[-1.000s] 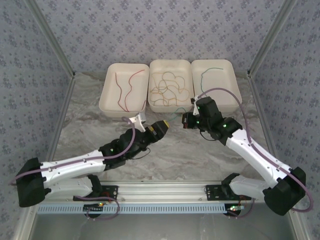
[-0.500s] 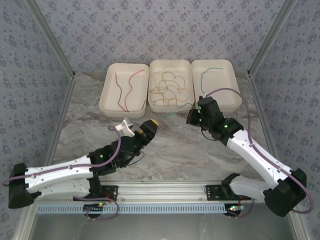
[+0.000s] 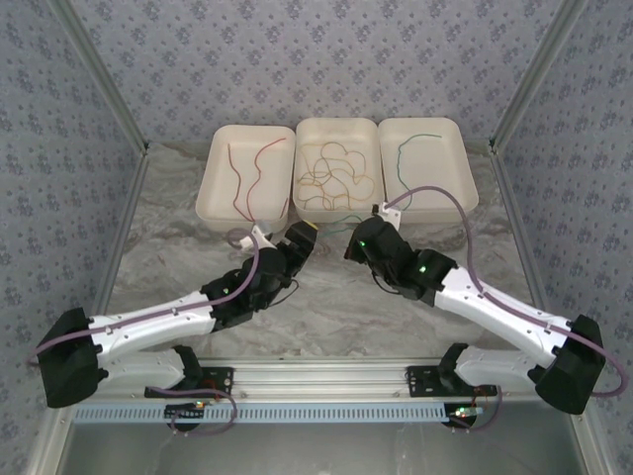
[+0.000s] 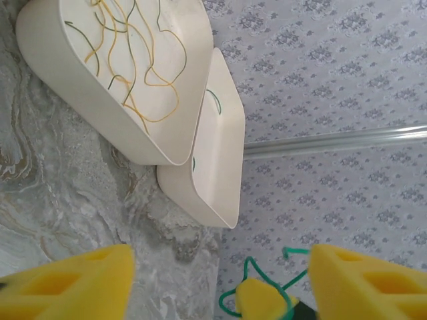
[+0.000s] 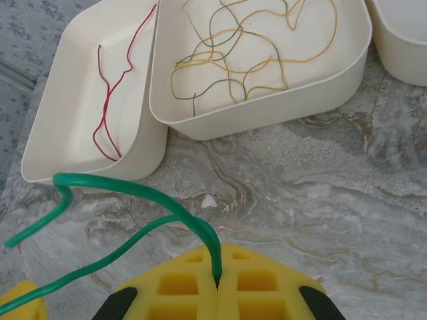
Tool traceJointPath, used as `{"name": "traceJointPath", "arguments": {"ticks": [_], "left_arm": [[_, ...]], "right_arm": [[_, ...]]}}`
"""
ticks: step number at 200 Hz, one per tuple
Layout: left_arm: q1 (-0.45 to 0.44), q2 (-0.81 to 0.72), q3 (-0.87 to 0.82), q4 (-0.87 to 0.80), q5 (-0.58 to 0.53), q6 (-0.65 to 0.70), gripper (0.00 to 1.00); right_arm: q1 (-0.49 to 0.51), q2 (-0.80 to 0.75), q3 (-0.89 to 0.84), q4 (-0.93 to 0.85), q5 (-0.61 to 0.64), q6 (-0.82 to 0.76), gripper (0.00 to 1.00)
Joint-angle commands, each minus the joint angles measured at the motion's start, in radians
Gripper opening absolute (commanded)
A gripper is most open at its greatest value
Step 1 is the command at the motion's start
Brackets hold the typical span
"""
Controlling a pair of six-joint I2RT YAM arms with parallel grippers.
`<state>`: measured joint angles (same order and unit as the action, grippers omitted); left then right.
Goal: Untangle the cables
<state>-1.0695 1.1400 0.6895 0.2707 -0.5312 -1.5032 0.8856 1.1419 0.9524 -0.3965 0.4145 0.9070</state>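
Note:
My right gripper is shut on a green cable, which loops up and off to the left above the marble table. From above, that gripper hangs in front of the middle tray, where a tangle of yellow-orange and green cables lies. My left gripper faces it from the left. In the left wrist view this gripper is open, with the held green cable and the other gripper's yellow tip between its fingers, touching neither. Two red cables lie in the left tray.
The right tray holds one green cable. All three white trays stand side by side at the back of the table. Patterned walls and metal posts close in the sides and the back. Bare marble lies between the trays and the arm bases.
The left gripper moved left, then came forward beside the right one. The right gripper turned almost in place with the green cable.

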Motion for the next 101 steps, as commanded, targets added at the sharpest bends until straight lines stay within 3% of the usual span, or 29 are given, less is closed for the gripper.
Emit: {"name": "traceJointPath", "arguments": {"ticks": [1, 19, 66, 87, 101], "left_arm": [[0.014, 0.015, 0.028, 0.043, 0.039, -0.025, 0.56], [0.019, 0.02, 0.01, 0.052, 0.043, -0.053, 0.4], [0.026, 0.027, 0.007, 0.064, 0.041, -0.066, 0.25], [0.035, 0.02, 0.005, 0.051, 0.04, -0.068, 0.0], [0.042, 0.006, -0.003, 0.038, 0.031, -0.068, 0.0]], "right_arm": [[0.02, -0.001, 0.003, 0.012, 0.067, 0.049, 0.0], [0.027, -0.013, -0.001, 0.018, 0.074, 0.056, 0.0], [0.053, 0.0, 0.009, 0.021, 0.081, 0.063, 0.0], [0.066, 0.001, 0.0, 0.023, 0.092, 0.065, 0.0], [0.07, -0.003, -0.008, 0.032, 0.079, 0.054, 0.0]]}}
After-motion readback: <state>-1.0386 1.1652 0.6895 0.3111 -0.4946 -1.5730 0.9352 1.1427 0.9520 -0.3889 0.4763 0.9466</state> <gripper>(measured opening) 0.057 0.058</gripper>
